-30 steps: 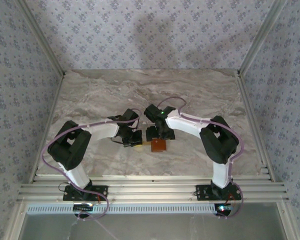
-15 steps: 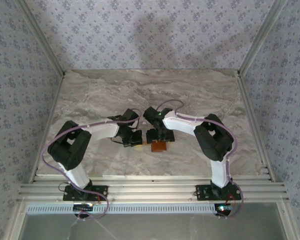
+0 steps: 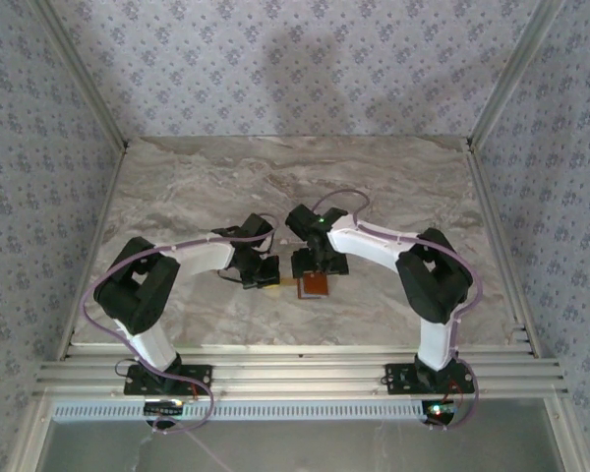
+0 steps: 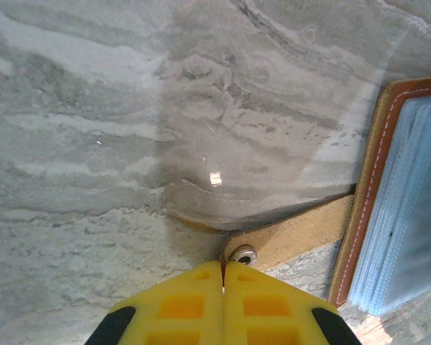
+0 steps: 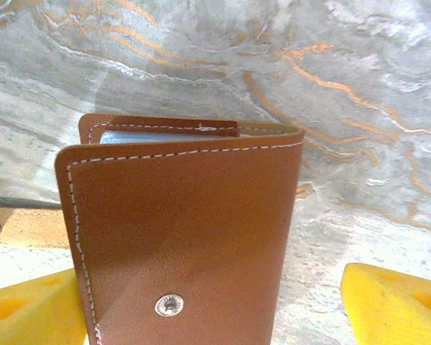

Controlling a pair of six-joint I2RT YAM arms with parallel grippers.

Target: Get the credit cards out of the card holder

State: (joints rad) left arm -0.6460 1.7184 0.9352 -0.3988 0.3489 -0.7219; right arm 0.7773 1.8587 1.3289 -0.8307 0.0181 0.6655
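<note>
Since the earlier frames, my right arm is swinging its elbow back outward; my left arm is keeping its place.

Top view: my left pincer [image 3: 265, 276] and right pincer [image 3: 320, 264] are meeting at the card holder [image 3: 315, 287], which is lying on the table [image 3: 393, 187] between the arms.

Left wrist: the fingers are pressing together, tips at the snap strap [image 4: 298, 233], beside the grey-blue pockets [image 4: 409, 194].

Right wrist: the jaws are standing wide apart, straddling the brown cover [image 5: 194, 237] and clamping nothing.

Judgement: I am still exposing the pockets, with the credit cards presumably inside. The next move is calling for pinning the holder and pinching a card edge.
</note>
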